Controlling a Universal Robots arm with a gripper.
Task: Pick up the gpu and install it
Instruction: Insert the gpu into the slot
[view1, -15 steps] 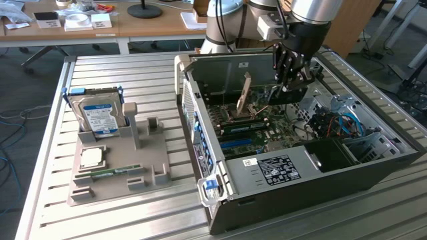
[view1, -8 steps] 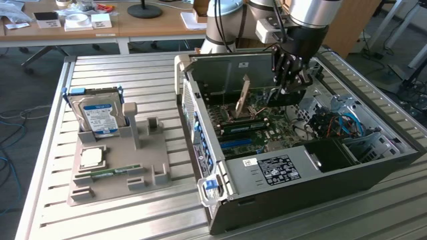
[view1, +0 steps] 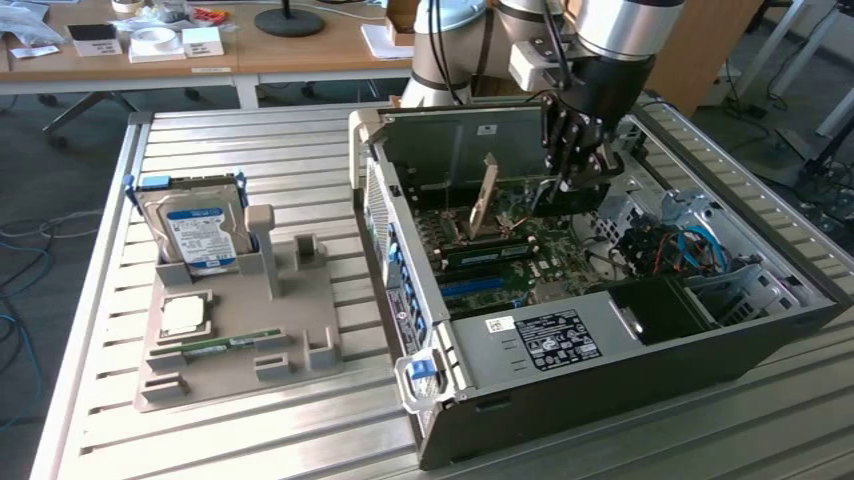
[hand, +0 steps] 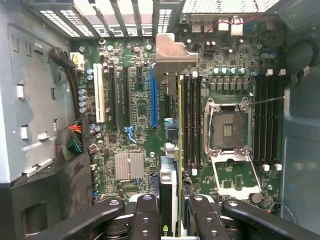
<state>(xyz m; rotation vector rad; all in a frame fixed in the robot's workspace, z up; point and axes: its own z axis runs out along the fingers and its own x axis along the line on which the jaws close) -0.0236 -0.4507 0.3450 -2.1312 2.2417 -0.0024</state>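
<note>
Installing: holding gpu (hand: 168, 180) edge-on over motherboard (hand: 240, 176), 12 o'clock of case (view1: 601, 350) middle in exterior view | pinching gpu between fingers (hand: 145, 215) of gripper (view1: 581, 178) | judging next move as needing card edge squared over blue slot (hand: 152, 95)

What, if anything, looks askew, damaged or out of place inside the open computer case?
Nothing stands out. The gpu is clamped edge-on in the gripper, above the motherboard and roughly parallel to its slots. The CPU socket is empty, but nothing looks bent, broken or loose.
</note>
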